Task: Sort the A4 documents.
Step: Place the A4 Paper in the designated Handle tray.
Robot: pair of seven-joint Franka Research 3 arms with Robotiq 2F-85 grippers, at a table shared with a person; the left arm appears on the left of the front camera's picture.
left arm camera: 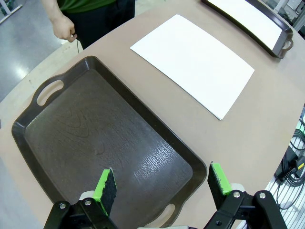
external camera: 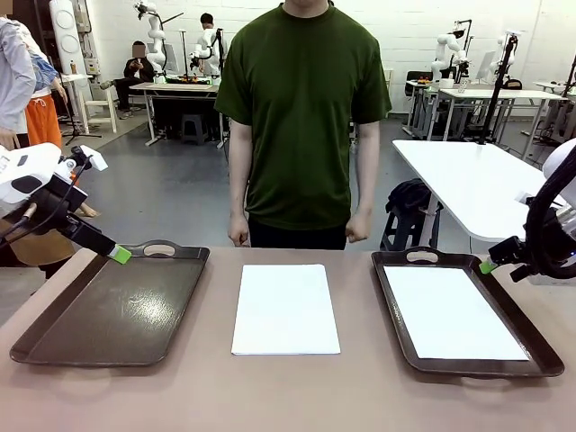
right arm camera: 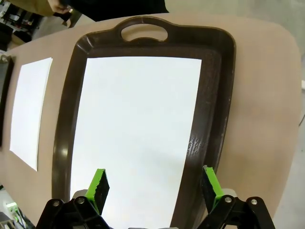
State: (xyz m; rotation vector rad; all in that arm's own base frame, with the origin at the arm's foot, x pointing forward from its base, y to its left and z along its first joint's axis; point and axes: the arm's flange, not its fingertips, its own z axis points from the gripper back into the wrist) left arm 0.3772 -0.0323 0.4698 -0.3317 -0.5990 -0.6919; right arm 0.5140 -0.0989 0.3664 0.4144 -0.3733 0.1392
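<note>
Your right hand (right arm camera: 154, 177) hangs spread and empty over the right side of the right tray (right arm camera: 217, 95), where one A4 sheet (right arm camera: 138, 124) lies flat. Your left hand (left arm camera: 162, 177) is spread too, holding nothing, above the bare left tray (left arm camera: 95, 129). The other A4 documents (external camera: 286, 308) lie on the desk (external camera: 288, 396) between the trays. Watch out: thin paper lying flat offers no edge, so a pinch may crease it, skid it, or lift two sheets.
</note>
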